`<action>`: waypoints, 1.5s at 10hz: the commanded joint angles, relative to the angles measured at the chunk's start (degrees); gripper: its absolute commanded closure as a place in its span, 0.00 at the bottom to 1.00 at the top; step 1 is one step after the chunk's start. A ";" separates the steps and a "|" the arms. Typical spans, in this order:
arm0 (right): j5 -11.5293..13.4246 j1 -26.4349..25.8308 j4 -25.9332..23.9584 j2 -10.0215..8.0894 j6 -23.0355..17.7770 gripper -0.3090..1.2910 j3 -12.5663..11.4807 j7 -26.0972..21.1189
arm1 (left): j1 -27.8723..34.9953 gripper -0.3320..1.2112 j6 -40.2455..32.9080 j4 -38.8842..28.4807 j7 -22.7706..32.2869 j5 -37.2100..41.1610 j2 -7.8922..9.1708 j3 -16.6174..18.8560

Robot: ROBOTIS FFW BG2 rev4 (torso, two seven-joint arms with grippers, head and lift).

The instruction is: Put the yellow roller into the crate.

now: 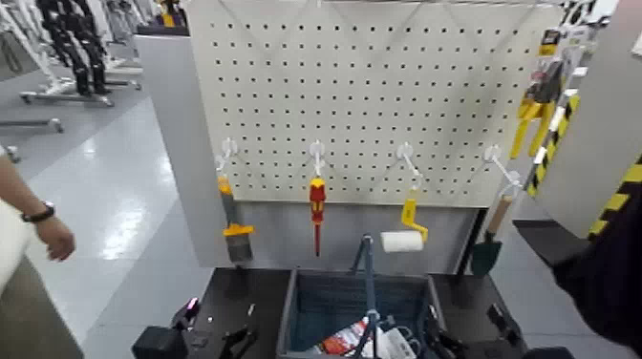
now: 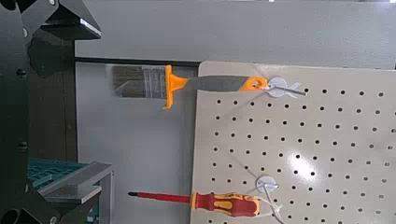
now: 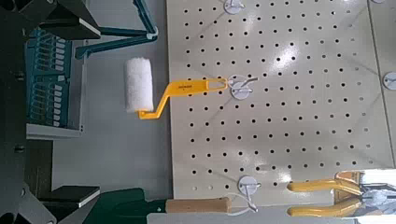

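Hanging off a pegboard hook in the head view: yellow roller [image 1: 402, 241], white sleeve at the bottom, above the crate [image 1: 363, 310]. Crate has its bar upright and packaged items [image 1: 358, 339] inside. Right gripper [image 1: 471, 332] is low by the crate's right side, left gripper [image 1: 215, 329] low off its left side. Roller sits higher than the right gripper and to its left, apart from it. Same pegboard [image 1: 363, 95] also carries brush [image 1: 237, 239], screwdriver [image 1: 317, 205] and trowel [image 1: 487, 250]. Person's hand [image 1: 59, 241] at far left.

Left wrist view: left gripper fingers wide apart, nothing between them. Brush and screwdriver hang out beyond; part of the crate shows near one finger.

Right wrist view: right gripper fingers spread wide, nothing held. Roller is out past the fingertips, sleeve end nearest, handle running back to its hook, no contact. Trowel hangs on the next hook, crate's ribbed wall beside the other finger.
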 commanded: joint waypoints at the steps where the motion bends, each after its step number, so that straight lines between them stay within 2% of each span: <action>1: -0.02 -0.09 0.05 -0.09 -0.04 0.27 -0.10 -0.03 | -0.11 0.30 0.19 0.00 0.00 -0.10 0.10 -0.17; 4: -0.19 -0.44 0.13 -0.26 0.40 0.27 -0.10 -0.12 | -0.20 0.30 0.19 0.17 0.00 -0.37 0.10 -0.17; 5: -0.81 -0.70 -0.04 -0.35 1.81 0.27 -0.36 0.59 | -0.20 0.30 0.19 0.17 0.00 -0.37 0.01 -0.17; 7: -0.55 -2.37 -0.66 0.00 5.32 0.27 -3.35 6.04 | -0.20 0.31 0.28 0.17 0.00 -0.28 0.10 -0.17; 11: 0.07 -8.87 -0.04 -0.70 12.62 0.27 -6.95 17.46 | -0.20 0.31 0.28 0.17 0.00 -0.10 0.01 -0.08; 15: -0.99 -15.82 3.65 -3.25 17.10 0.27 -7.57 23.35 | -0.20 0.31 0.19 0.17 0.00 -0.01 -0.08 -0.08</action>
